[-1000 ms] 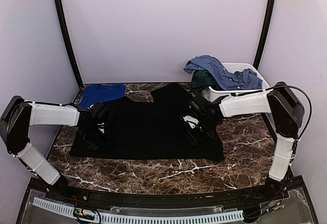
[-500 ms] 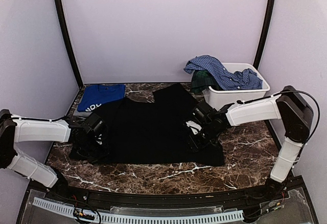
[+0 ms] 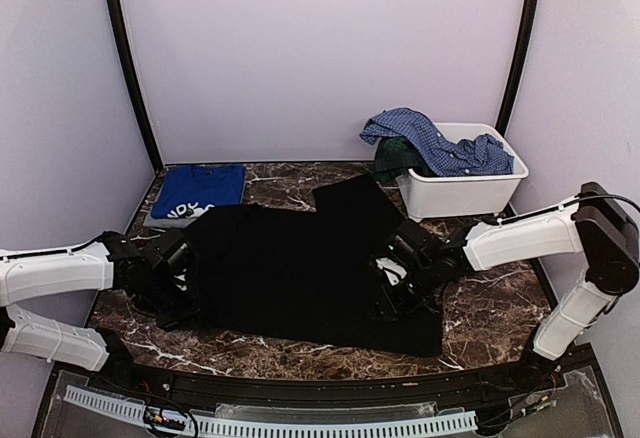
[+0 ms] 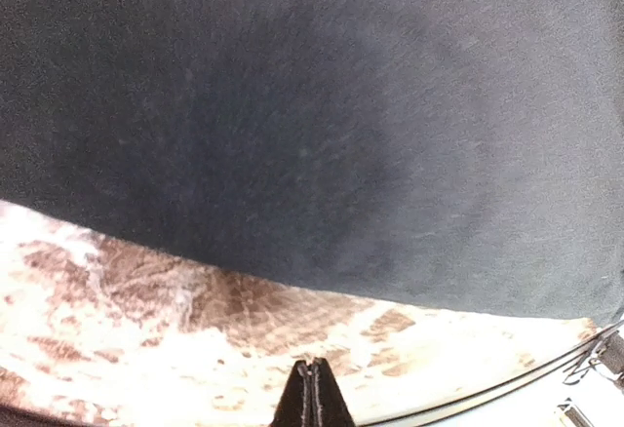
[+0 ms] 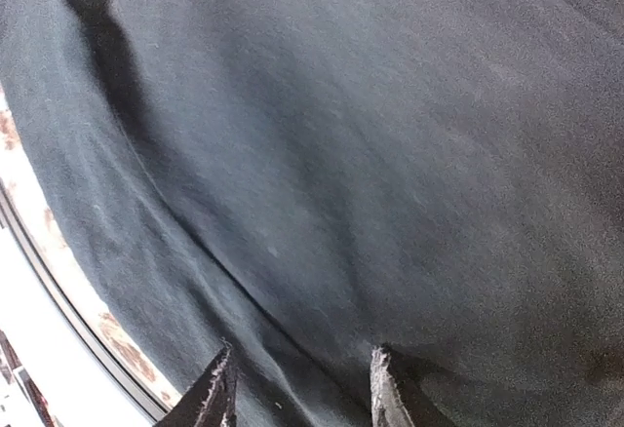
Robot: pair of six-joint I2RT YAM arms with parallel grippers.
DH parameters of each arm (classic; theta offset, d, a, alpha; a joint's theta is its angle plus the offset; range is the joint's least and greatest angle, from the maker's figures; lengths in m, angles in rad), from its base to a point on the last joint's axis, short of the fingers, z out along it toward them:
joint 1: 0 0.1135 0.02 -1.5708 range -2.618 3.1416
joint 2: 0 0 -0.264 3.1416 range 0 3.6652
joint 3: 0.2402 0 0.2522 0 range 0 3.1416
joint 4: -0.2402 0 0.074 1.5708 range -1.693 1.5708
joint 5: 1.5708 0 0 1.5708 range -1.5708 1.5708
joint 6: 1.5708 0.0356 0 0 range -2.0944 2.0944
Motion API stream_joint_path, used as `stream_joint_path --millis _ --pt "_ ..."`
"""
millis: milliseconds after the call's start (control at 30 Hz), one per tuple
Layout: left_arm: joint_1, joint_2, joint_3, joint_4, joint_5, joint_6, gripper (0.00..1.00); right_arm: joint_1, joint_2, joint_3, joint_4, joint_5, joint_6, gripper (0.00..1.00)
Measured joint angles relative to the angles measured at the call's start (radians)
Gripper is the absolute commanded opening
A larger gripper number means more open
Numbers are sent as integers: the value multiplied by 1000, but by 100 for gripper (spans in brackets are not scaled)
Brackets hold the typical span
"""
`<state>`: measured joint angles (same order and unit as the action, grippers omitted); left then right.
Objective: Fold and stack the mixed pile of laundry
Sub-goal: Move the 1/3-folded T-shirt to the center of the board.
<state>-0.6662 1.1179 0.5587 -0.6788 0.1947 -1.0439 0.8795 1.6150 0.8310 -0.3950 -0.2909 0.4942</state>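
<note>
Left pincer [image 4: 310,395]: tips closed together, nothing seen between them, just off the near-left hem of the black garment [image 3: 300,258]. Right pincer [image 5: 300,388]: fingers apart above its near-right corner. The garment lies spread on the desk [image 3: 480,308]. It is likely soft, light and limp, so grasp it at the hem corners.

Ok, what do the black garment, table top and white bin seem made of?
Black garment: matte soft fabric, likely cotton knit; it lies limp with creases. Table top: brown stone-look, white veins, marble or laminate. White bin: smooth rigid walls, probably plastic.
</note>
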Motion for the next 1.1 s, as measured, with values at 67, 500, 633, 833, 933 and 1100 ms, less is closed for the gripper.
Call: stream_joint_path --millis 67,500,633,833,933,1100 --pt "0 -8 45 -36 -27 5 0 -9 -23 -14 -24 12 18 46" --pt "179 305 291 -25 -221 123 0 -95 -68 -29 -128 45 37 47" --pt "169 328 235 -7 -200 105 0 -97 -68 -27 -132 43 34 48" --pt "149 174 50 -2 -120 24 0 -98 -65 -23 -145 29 21 50" --pt "144 84 -5 -34 -89 -30 0 -98 -64 -18 -166 25 13 50" --pt "144 -67 -31 -156 -78 -103 0 -96 -65 -9 -213 25 8 52"
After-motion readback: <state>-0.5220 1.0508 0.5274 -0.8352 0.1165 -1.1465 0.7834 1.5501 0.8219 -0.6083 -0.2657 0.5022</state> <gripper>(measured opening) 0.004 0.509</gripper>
